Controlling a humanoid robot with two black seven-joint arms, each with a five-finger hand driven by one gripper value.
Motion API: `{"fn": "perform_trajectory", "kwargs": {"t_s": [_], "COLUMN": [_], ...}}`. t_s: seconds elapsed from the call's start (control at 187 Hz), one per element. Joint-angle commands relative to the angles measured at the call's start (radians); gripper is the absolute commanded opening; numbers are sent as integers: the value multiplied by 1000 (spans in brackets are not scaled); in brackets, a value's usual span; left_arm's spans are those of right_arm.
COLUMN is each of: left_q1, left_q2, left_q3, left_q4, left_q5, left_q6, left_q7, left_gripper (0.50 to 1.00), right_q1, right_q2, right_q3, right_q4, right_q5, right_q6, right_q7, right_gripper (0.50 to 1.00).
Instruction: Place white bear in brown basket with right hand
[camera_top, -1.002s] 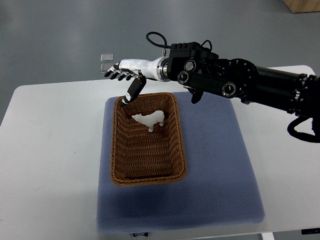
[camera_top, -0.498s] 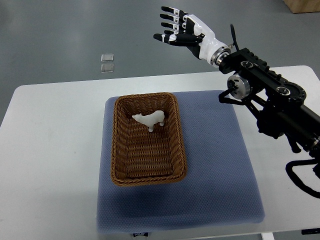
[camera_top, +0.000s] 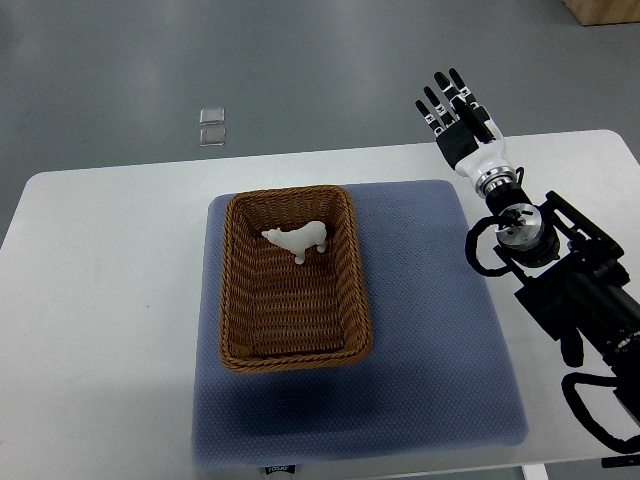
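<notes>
The white bear (camera_top: 298, 239) stands inside the brown wicker basket (camera_top: 240, 340), near its far end. The basket sits on a blue-grey mat (camera_top: 430, 330). My right hand (camera_top: 457, 120) is at the upper right, well away from the basket, over the table's far edge. Its fingers are spread straight and hold nothing. Its black arm (camera_top: 570, 290) comes in from the right edge. The left arm does not show.
The mat lies on a white table (camera_top: 100, 300). Two small clear squares (camera_top: 211, 125) lie on the grey floor beyond the table. A brown box corner (camera_top: 605, 10) shows at the top right.
My right hand has swung from above the basket's far end up and to the right, away from the basket. The bear has stayed in the basket.
</notes>
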Motion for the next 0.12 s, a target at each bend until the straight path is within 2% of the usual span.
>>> {"fn": "perform_trajectory", "kwargs": {"t_s": [0.0, 0.118], "left_q1": [0, 0], "left_q2": [0, 0], "left_q3": [0, 0], "left_q4": [0, 0], "left_q5": [-1, -1], "left_q6": [0, 0], "left_q7": [0, 0], "left_gripper": [1000, 1000], "right_q1": [-17, -22], "right_q2": [0, 0], "right_q3": [0, 0], "right_q4": [-2, -2], "right_q5": [12, 12], "right_q6": [55, 68], "right_q7": [2, 3], "right_gripper": [924, 926]}}
